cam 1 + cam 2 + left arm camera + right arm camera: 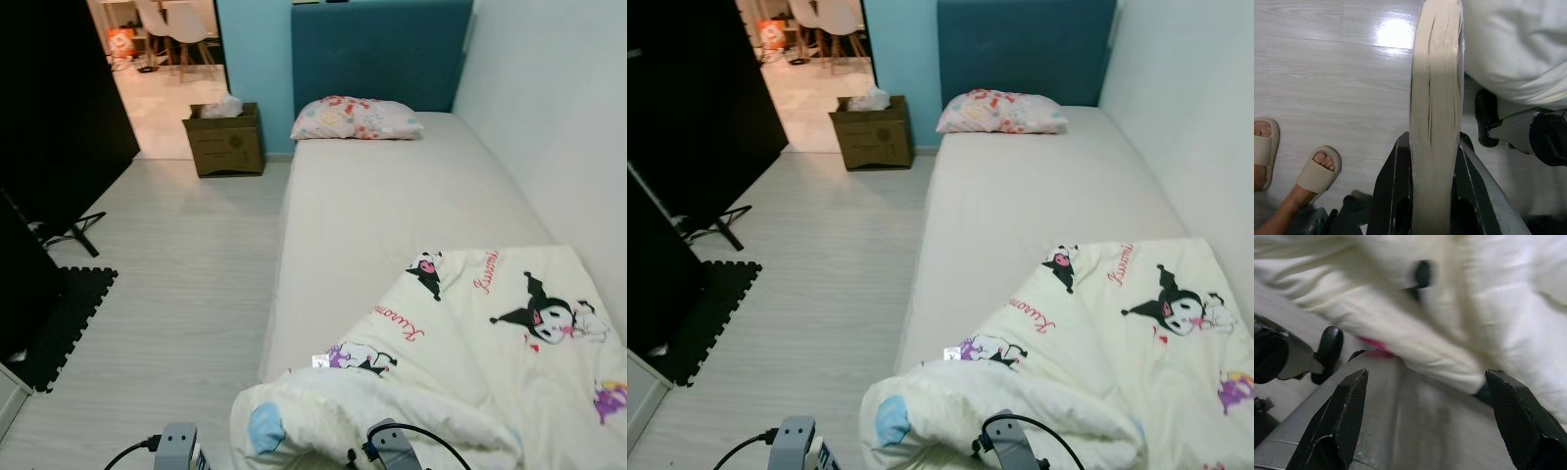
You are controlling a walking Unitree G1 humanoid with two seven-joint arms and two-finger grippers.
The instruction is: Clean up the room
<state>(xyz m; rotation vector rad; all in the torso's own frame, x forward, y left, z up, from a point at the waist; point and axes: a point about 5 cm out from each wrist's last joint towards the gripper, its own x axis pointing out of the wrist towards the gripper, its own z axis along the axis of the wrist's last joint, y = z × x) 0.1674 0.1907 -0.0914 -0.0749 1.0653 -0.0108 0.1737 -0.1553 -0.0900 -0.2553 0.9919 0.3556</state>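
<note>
One bed (392,215) runs along the right wall, with a blue headboard (377,54) at its far end. One cream quilt (470,362) printed with cartoon figures lies bunched across the near end of the bed, its rolled edge hanging over the near left corner. One floral pillow (356,118) sits at the far end against the headboard. On the floor (176,294), one cardboard box (224,140) stands just beside the bed's far left corner, and one dark mat (64,323) lies well apart to the left. The right gripper (1425,406) is spread wide, facing the quilt. The left gripper (1432,191) clamps one pale flat object (1436,98), seen edge-on. Two sandalled feet (1312,174) of a person stand on the floor.
</note>
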